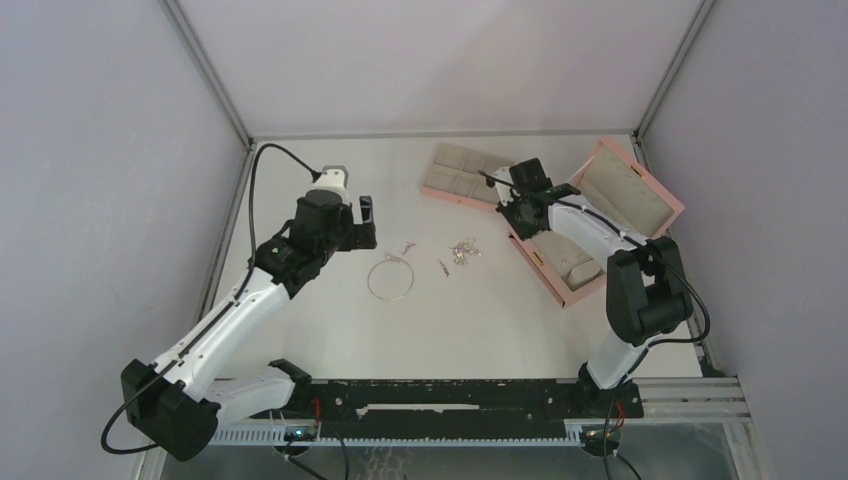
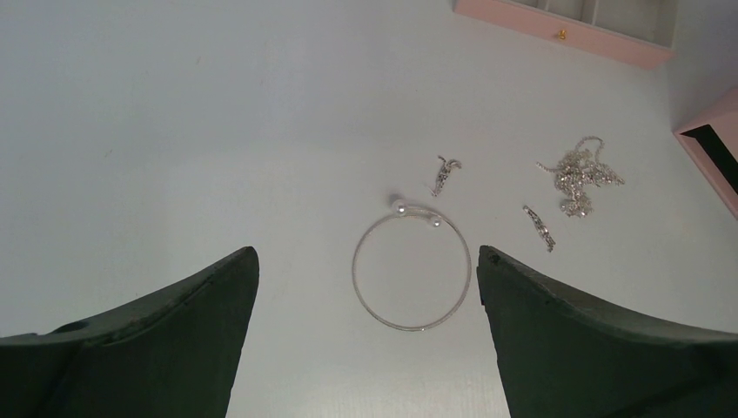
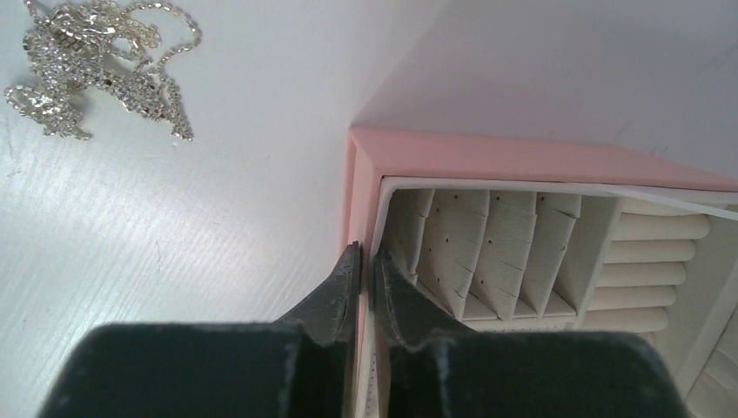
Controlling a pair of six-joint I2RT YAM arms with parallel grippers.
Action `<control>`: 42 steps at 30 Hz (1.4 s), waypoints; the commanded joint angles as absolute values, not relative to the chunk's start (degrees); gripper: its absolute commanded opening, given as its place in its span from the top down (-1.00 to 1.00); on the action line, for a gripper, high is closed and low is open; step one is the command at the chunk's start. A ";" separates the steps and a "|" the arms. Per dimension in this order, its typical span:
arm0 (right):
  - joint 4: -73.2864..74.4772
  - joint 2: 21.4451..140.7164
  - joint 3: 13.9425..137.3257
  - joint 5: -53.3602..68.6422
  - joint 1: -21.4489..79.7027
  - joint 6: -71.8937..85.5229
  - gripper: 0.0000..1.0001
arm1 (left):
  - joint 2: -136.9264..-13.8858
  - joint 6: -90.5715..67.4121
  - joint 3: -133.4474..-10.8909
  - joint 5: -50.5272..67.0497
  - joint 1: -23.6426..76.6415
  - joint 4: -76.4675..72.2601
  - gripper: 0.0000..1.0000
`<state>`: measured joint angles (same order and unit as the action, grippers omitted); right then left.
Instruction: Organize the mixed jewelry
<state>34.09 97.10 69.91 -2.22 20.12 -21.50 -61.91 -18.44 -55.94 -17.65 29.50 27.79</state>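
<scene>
Left fingers [image 2: 174, 331]: spread wide over the tabletop [image 1: 480, 330], holding nothing.
Right fingers [image 3: 335, 296]: narrow, at the wall of the box [image 3: 487, 157].
Hoop [image 2: 412, 328]: flat mid-tabletop, framed between the left fingers in the wrist view.
Chain [image 2: 581, 174]: heaped at the hoop's 2 o'clock, apart.
Pieces [image 2: 446, 172]: two, lying between hoop and chain.

Soft, even light fell bright on the white table [image 1: 480, 330], casting only faint shadows. In both wrist views the near fingers [image 2: 174, 348] looked dark and slightly blurred, while the chain [image 3: 96, 70] glittered crisply at far left in the right one.
</scene>
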 commanded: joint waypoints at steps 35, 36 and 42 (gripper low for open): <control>47.03 46.06 44.75 4.80 -22.30 37.73 -0.32 | -84.41 -19.11 -77.79 -15.78 29.08 32.58 -1.00; 46.28 46.18 44.05 5.65 -22.46 38.35 -0.32 | -88.22 -18.85 -81.17 -15.77 28.78 32.75 -1.00; 46.22 45.77 44.75 4.75 -22.31 37.08 -0.30 | -110.33 -17.46 -104.85 -13.03 25.23 36.57 -0.82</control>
<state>48.99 47.27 42.39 4.03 -22.15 35.31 -100.77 -18.44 -91.70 -14.44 27.88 34.44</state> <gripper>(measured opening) 0.655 0.948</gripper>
